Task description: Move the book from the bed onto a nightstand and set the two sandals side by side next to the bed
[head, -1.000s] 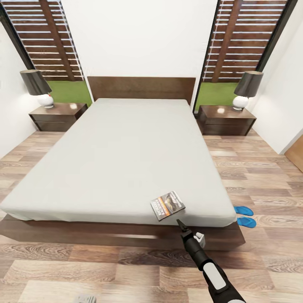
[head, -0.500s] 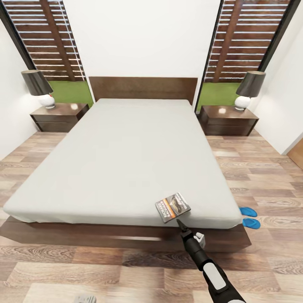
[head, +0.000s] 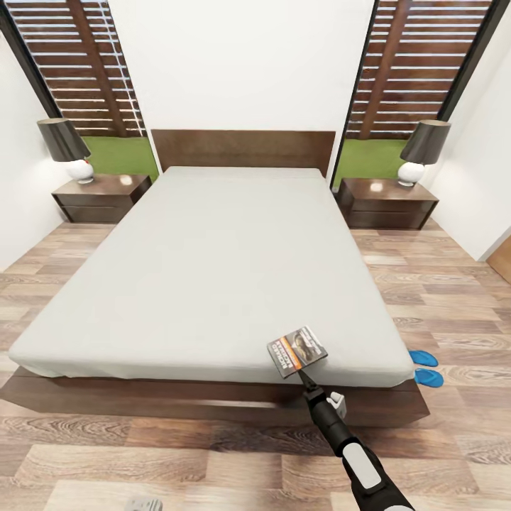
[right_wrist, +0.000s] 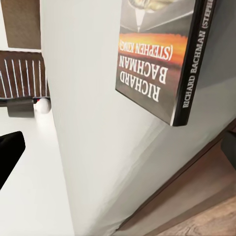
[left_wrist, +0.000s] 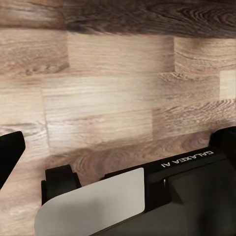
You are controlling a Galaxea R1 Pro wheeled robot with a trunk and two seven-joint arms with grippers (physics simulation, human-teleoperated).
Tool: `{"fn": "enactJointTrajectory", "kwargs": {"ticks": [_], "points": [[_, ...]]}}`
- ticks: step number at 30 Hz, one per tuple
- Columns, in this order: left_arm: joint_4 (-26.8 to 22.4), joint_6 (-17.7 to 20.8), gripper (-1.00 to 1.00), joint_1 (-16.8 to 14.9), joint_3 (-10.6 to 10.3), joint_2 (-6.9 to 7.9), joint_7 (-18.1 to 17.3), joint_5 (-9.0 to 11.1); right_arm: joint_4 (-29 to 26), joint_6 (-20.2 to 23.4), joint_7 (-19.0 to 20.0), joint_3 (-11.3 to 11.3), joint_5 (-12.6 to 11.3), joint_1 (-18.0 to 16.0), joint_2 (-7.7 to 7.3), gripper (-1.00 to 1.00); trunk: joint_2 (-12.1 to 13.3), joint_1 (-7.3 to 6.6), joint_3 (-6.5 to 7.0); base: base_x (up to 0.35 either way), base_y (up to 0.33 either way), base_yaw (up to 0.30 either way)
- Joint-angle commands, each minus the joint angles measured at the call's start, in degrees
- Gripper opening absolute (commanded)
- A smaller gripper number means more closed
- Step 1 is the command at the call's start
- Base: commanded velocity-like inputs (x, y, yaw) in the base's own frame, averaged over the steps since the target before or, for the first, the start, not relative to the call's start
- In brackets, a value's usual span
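Right pincer point(head: 306, 378), fingers apart and holding nothing, sits at the foot edge of the bed point(head: 213, 262), its tip touching or just short of the book point(head: 297, 350) at its 12 o'clock. Book lies flat near the mattress edge; judged light, thin and stiff, best pinched across the spine edge. Sandals point(head: 424, 367) rest on the floor at 3 o'clock.

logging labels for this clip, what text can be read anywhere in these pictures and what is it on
"RICHARD BACHMAN" on the book cover, in white lettering, right wrist view.
"(STEPHEN KING)" on the cover's orange band, beside the name.
"RICHARD BACHMAN (STEPHE..." on the book's spine, cut off by the picture's edge.
"GALAXEA A1" on the dark arm housing in the left wrist view.
In the head view the book's cover lettering is too small to read.
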Motion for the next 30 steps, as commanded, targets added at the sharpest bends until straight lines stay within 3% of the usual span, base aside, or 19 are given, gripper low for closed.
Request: {"fn": "enactJointTrajectory", "kwargs": {"ticks": [1, 10, 27, 30], "points": [[0.03, -0.25, 1.0, -0.03, -0.47, 0.01, -0.13, 0.38, -0.02, 0.57, 0.21, -0.32, -0.39, -0.04, 0.06, 1.0, -0.02, 0.0, -0.04, 0.001, 0.008, 0.0], [0.03, -0.25, 1.0, -0.03, -0.5, -0.02, -0.13, 0.35, -0.06, 0.57, 0.21, -0.32, -0.39, -0.06, 0.06, 1.0, -0.02, 0.0, -0.04, 0.139, 0.002, 0.0], [0.03, -0.19, 1.0, -0.03, -0.54, -0.35, -0.15, 0.29, -0.07, 0.57, 0.21, -0.32, -0.39, -0.03, 0.06, 1.0, -0.02, 0.0, -0.04, 0.006, 0.0, 0.0], [0.03, -0.17, 1.0, -0.03, -0.52, -0.81, -0.14, 0.29, -0.07, 0.57, 0.21, -0.32, -0.39, -0.03, 0.06, 1.0, -1.22, 0.66, -0.58, 0.0, 0.0, 0.0]]}}
